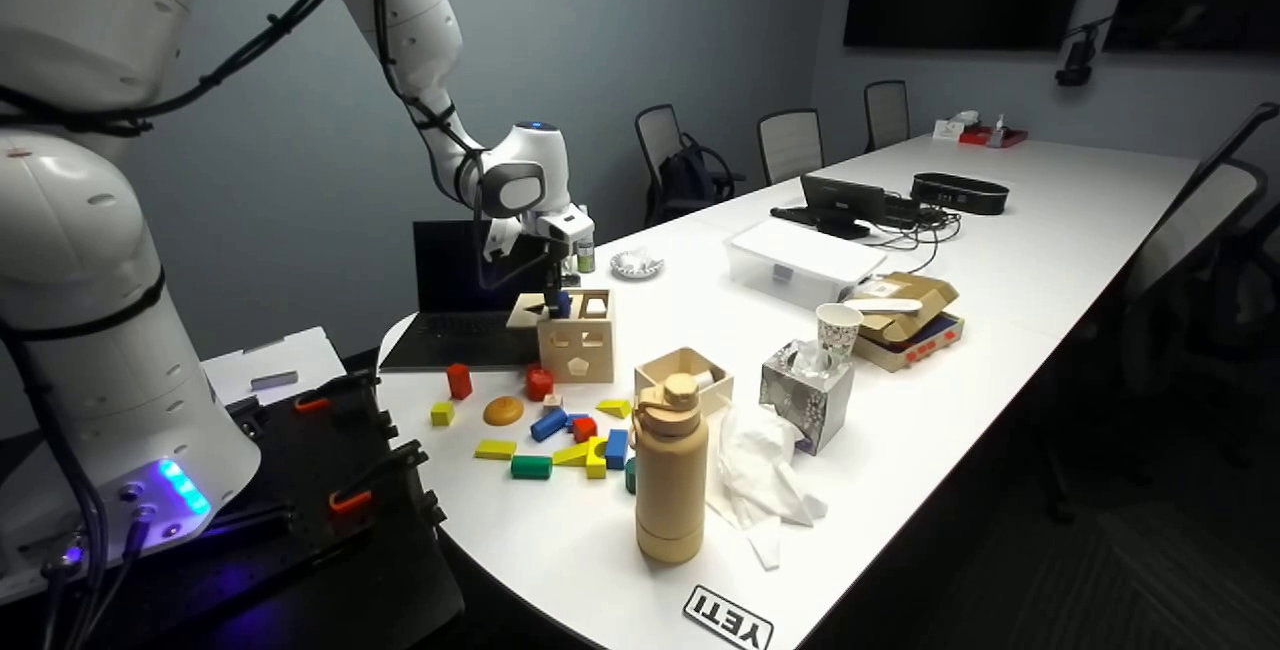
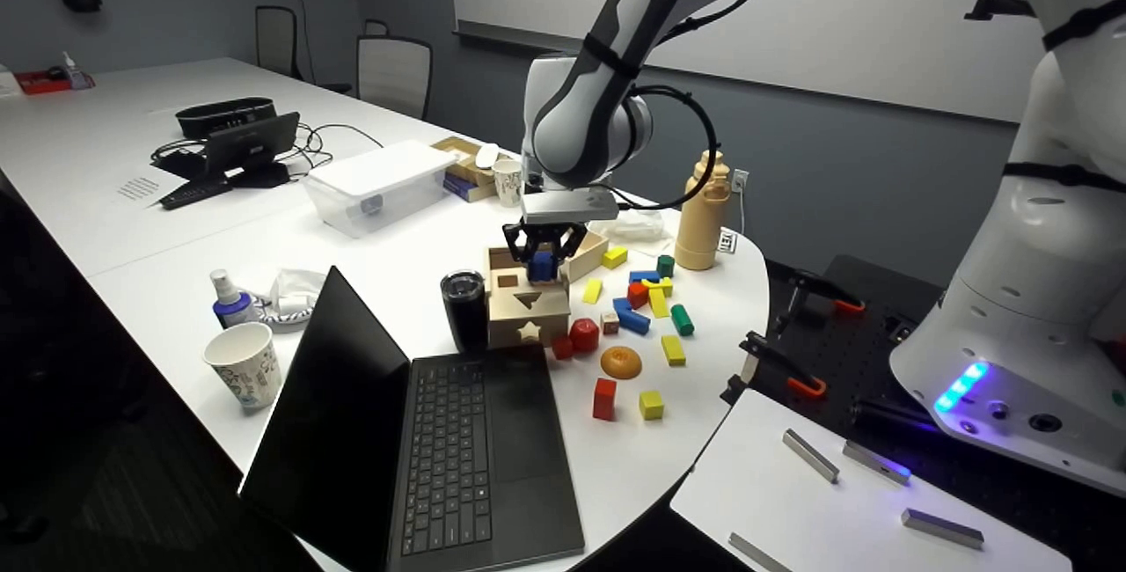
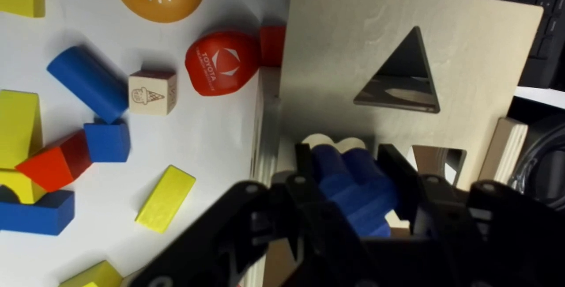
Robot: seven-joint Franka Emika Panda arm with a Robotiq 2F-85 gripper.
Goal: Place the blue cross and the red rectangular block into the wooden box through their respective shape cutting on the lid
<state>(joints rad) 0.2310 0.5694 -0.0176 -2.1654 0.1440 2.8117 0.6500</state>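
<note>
My gripper is closed on the blue cross, a finger on either side of it, the gap no wider than the piece. In my wrist view it sits at the scalloped cutout in the wooden lid, with curved edges of that cutout showing just beyond it; I cannot tell whether its lower end is through. The lid also has a triangular hole and a squarish one. In an exterior view the wooden box stands just to the right of the laptop, and the lid juts past the box's left side.

In an exterior view a red rectangular block stands upright on the white table, near the laptop's right edge, with a yellow cube just to its right. Between that block and the box lies a red Toyota-printed object; a black tumbler stands on the box's left.
</note>
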